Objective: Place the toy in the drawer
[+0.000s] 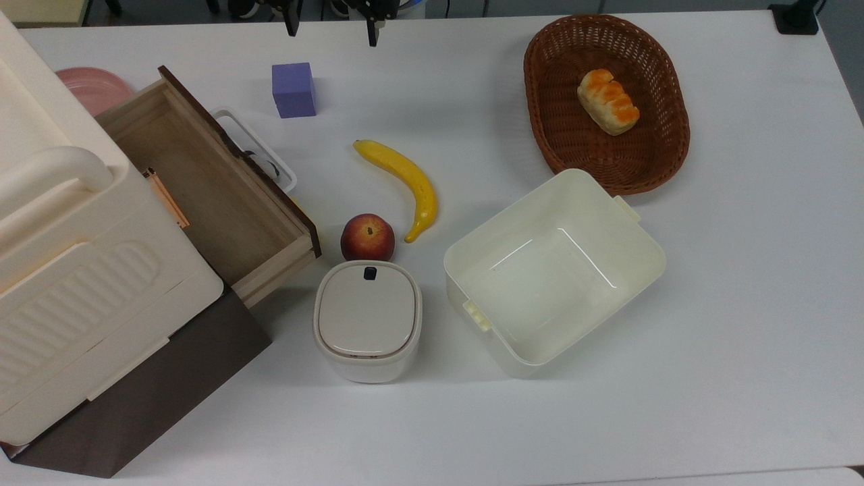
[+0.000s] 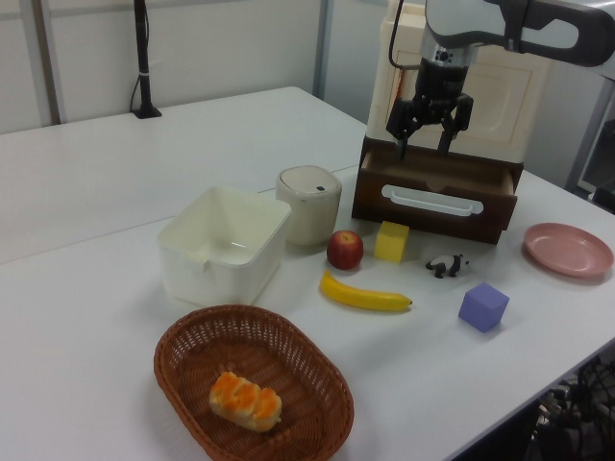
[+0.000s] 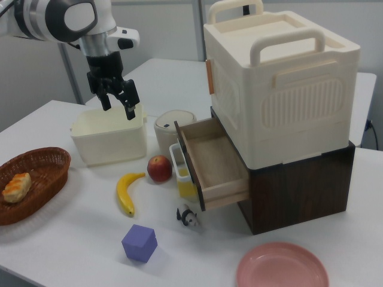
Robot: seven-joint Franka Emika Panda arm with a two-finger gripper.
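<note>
The toy is a small black-and-white figure lying on the white table just in front of the drawer. In the right view the toy lies below the drawer's front corner. The drawer is pulled open and holds nothing, its dark front panel carrying a white loop handle. My gripper hangs open and holds nothing, well above the table. In the right view the gripper is in front of the cream bin, far to the toy's left.
A yellow block, an apple, a banana and a purple cube lie near the toy. A cream bin, a lidded container, a wicker basket with bread and a pink plate stand around.
</note>
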